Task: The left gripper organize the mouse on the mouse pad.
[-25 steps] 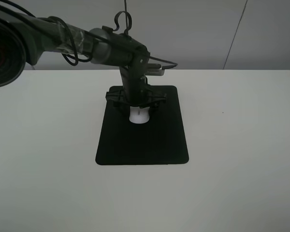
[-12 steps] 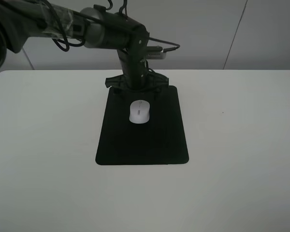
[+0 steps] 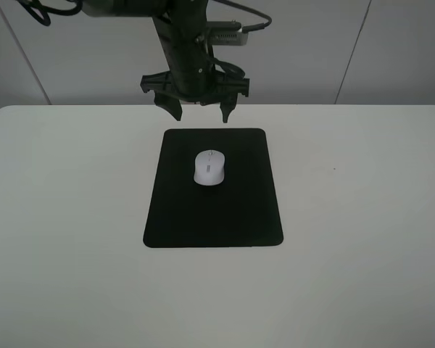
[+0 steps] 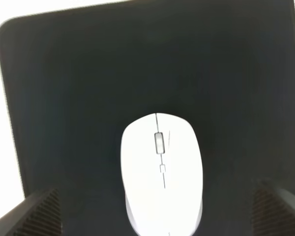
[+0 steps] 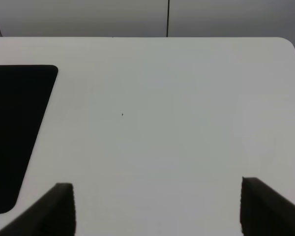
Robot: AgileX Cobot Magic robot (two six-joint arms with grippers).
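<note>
The white mouse (image 3: 209,167) lies on the far half of the black mouse pad (image 3: 214,217), scroll wheel pointing away from the front edge. My left gripper (image 3: 201,110) hangs open in the air above the pad's far edge, well clear of the mouse, holding nothing. In the left wrist view the mouse (image 4: 161,172) rests on the mouse pad (image 4: 88,73) between the two spread fingertips (image 4: 39,211). The right gripper (image 5: 160,206) is open over bare table, with nothing between its fingers.
The white table (image 3: 362,217) stretches around the pad on all sides. A grey wall stands behind its far edge. The right wrist view catches two corners of the pad (image 5: 14,123) and a tiny dark speck (image 5: 122,115) on the table.
My left gripper has lifted from around the mouse and drawn up and back toward the pad's far edge. The mouse stays where it was on the pad.
</note>
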